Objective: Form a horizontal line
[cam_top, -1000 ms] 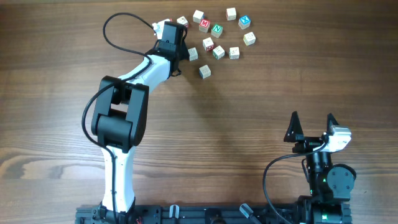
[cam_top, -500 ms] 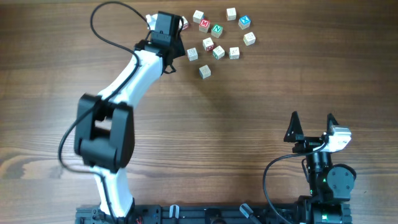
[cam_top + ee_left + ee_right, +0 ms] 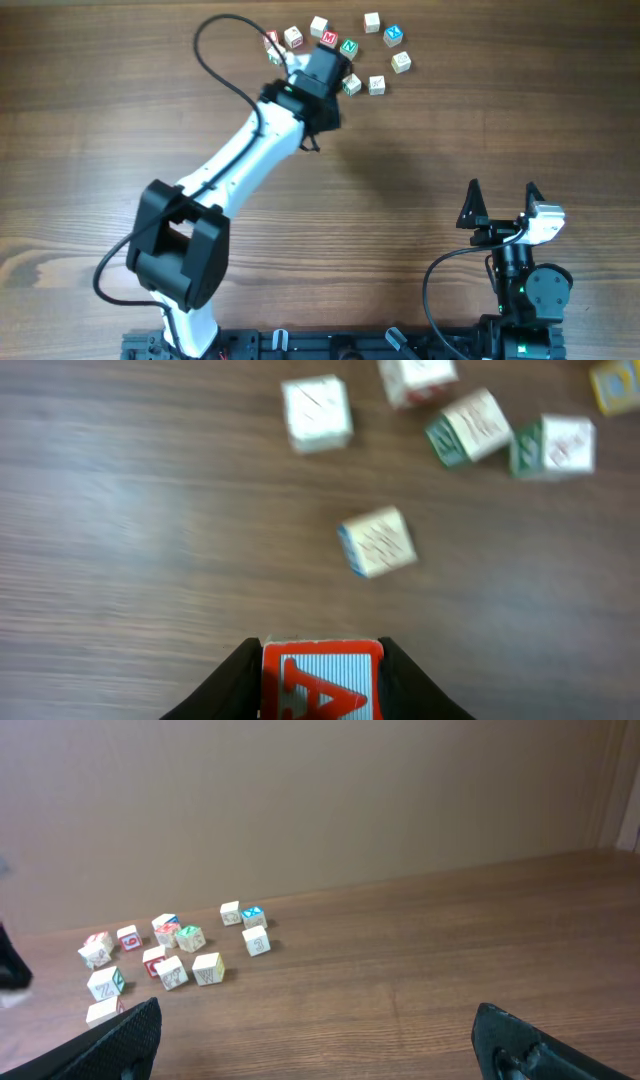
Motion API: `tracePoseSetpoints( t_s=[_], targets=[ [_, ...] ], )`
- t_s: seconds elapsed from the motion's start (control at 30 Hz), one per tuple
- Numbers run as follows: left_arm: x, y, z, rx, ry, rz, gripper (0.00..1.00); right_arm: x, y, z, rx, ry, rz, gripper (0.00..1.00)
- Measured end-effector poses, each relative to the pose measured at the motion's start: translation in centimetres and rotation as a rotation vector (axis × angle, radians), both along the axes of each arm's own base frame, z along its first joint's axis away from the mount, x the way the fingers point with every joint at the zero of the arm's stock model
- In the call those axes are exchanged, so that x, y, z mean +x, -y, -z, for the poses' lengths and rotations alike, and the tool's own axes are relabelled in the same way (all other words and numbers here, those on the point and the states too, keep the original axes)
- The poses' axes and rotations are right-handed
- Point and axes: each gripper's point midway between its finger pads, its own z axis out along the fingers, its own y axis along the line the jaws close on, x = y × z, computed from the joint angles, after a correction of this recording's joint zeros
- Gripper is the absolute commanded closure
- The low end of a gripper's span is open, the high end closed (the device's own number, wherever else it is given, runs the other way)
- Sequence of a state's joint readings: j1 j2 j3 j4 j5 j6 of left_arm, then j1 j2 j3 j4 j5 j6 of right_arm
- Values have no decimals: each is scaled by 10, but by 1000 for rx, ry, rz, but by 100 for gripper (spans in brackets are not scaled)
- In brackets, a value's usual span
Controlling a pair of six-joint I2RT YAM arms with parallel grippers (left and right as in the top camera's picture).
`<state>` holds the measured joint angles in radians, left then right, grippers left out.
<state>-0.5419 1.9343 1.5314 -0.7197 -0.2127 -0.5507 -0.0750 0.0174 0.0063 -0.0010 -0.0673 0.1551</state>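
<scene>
My left gripper (image 3: 322,685) is shut on a pale wooden cube with a red "A" (image 3: 322,678), which fills the bottom of the left wrist view. From overhead, the left gripper (image 3: 328,66) hangs over the middle of the cube cluster and hides the held cube. The red "M" cube (image 3: 330,38) lies just beyond it. A cube (image 3: 378,541) with dark markings on its top rests on the wood ahead of the fingers. My right gripper (image 3: 503,203) stands open at the near right, far from the cubes, with nothing between its fingers (image 3: 120,1032).
Several other lettered cubes lie scattered at the far side: a green "N" (image 3: 348,46), a blue one (image 3: 393,34), and pale ones (image 3: 372,20) (image 3: 401,61) (image 3: 377,85). Two cubes (image 3: 274,47) sit at the cluster's left end. The left arm's cable (image 3: 215,50) loops above the table.
The left gripper swung right, from the cluster's left edge to over its middle, uncovering two cubes at the left end. The right arm has not moved.
</scene>
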Motion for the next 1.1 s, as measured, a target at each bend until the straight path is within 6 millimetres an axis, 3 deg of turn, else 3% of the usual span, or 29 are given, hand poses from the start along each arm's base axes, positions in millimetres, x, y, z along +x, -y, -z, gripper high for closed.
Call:
tracePoseSetpoints(
  t_s=[0.17,0.63,1.1],
  targets=[
    [-16,11,26,5,-6,3,66,0,0,0,0,0,0,0],
    [-20,-4,87,-8,127,-29,66,0,0,0,0,0,0,0],
    [-9,2,83,-34,200,-11,62,0,0,0,0,0,0,0]
  ],
)
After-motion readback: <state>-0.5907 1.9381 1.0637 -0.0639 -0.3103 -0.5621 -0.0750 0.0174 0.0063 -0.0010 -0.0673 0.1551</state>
